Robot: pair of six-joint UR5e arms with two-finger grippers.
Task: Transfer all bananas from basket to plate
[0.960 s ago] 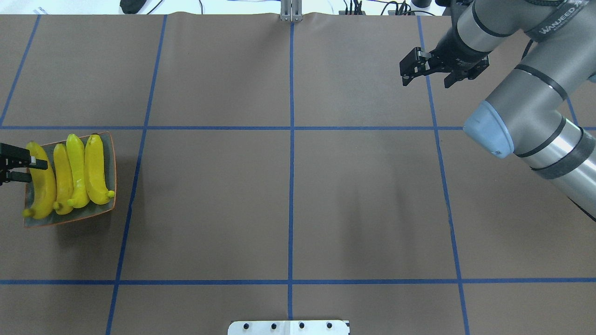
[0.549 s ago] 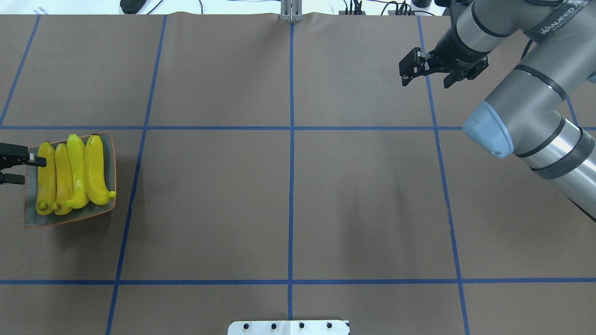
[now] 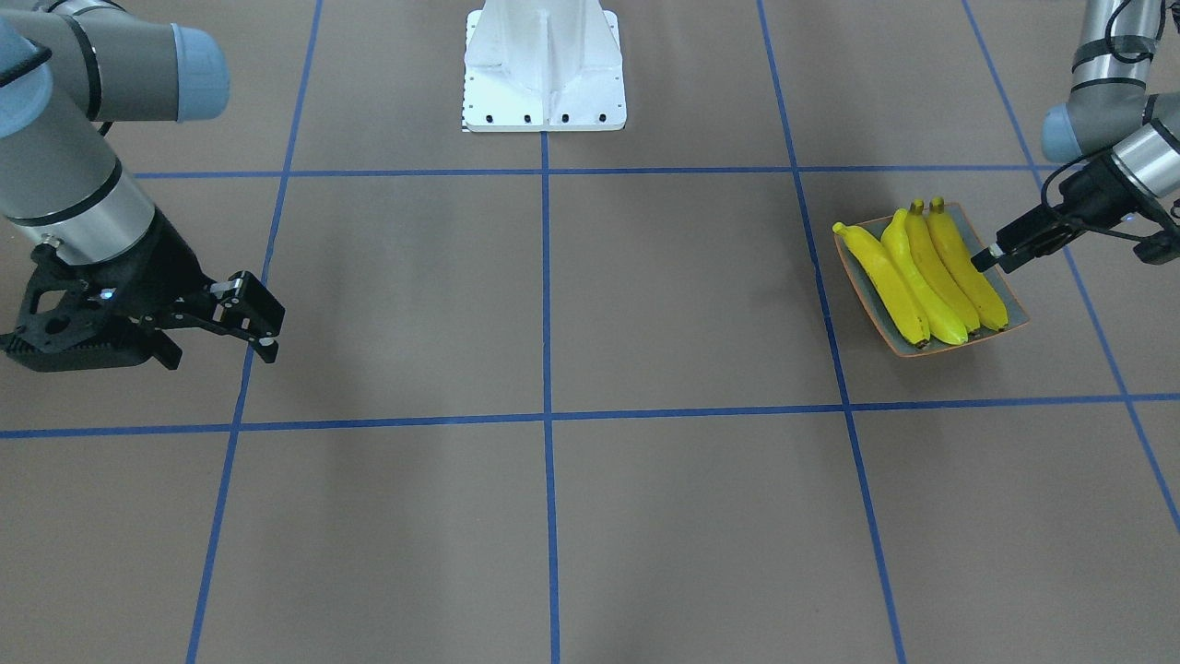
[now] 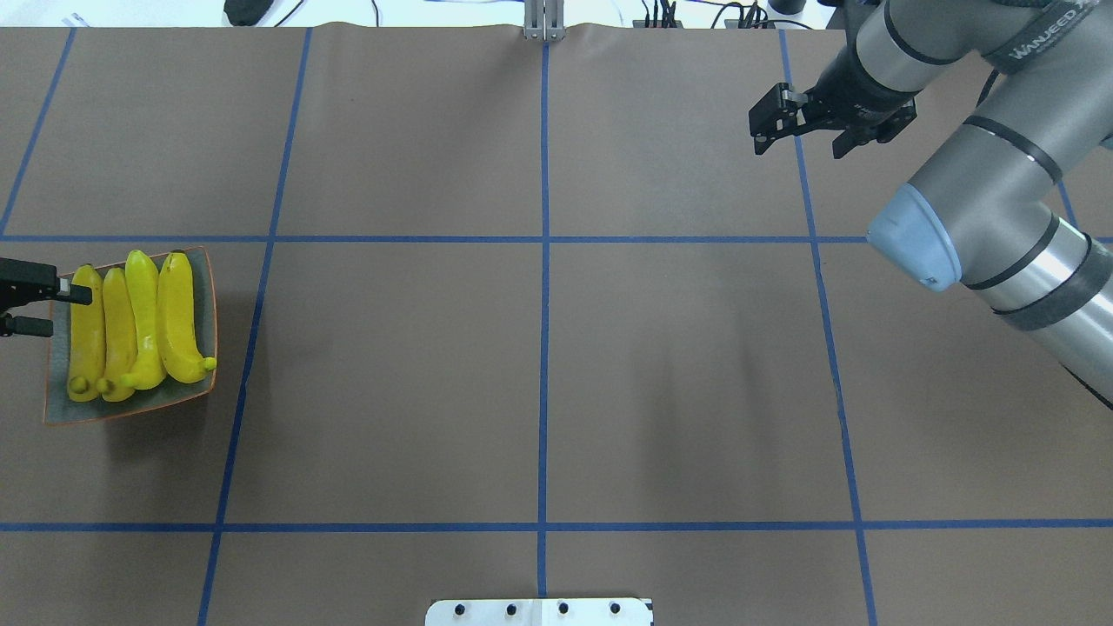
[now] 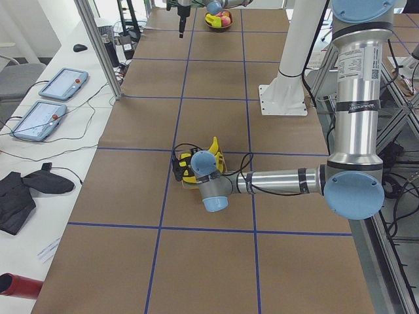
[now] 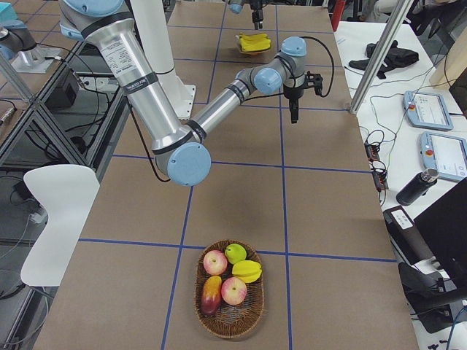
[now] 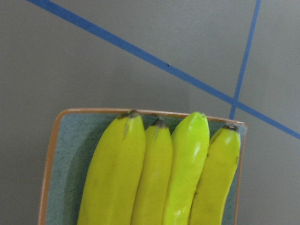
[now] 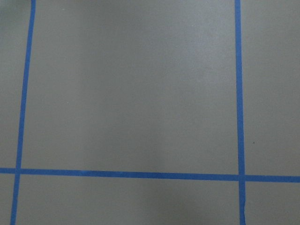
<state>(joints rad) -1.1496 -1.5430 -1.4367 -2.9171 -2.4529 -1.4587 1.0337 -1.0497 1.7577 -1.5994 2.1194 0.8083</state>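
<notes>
Lying side by side, all four bananas [image 4: 139,326] rested on the grey-green plate [image 4: 130,404] near the left end of the table [image 4: 539,391]. The left gripper [image 4: 68,311] hung at the plate's outer edge, its jaws spread with nothing between them. The right gripper [image 4: 800,149], also spread and empty, hovered well apart over the table's far right part.

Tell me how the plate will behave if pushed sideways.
The plate would probably slide rather than tip: it looks shallow and is weighted by four bananas. Its upcurved rim might lift under a low push. The glossy, rounded bananas could shift or roll inside.
</notes>
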